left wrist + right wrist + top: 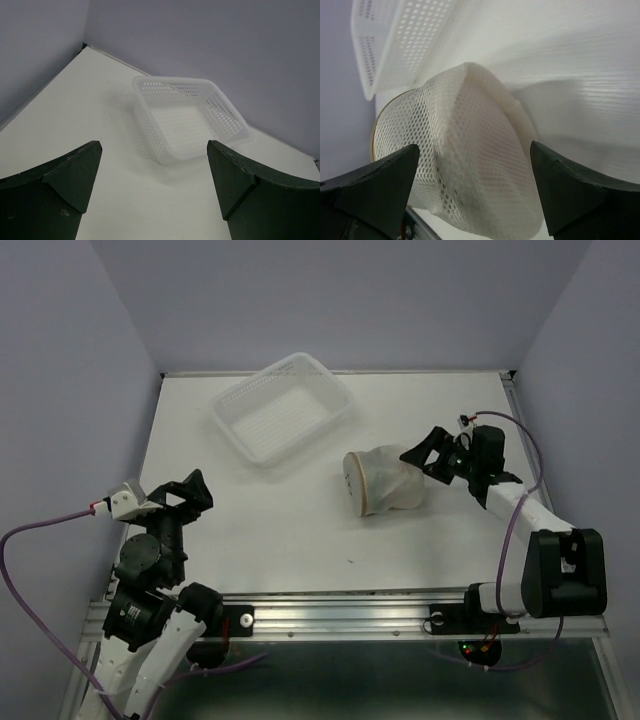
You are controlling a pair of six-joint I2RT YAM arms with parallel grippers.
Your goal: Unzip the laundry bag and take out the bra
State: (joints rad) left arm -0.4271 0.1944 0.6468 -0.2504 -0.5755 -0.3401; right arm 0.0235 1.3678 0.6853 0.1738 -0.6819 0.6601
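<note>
Round white mesh laundry bag (385,480) with a tan rim lies on its side mid-bench, honeycomb weave crumpled at the right end. Right claw (422,462) is spread at that end; contact unclear. Left claw (155,145) is spread, facing the perforated white plastic rectangular basket (340,405) on the white bench (270,530).

- Black joints and white link shells on the left arm (150,585) and right arm (515,508).
- A purple cable (50,521) trails off each wrist.
- The left gripper (197,492) and right gripper (416,458) have matt dark, wedge-shaped fingers (65,185).
</note>
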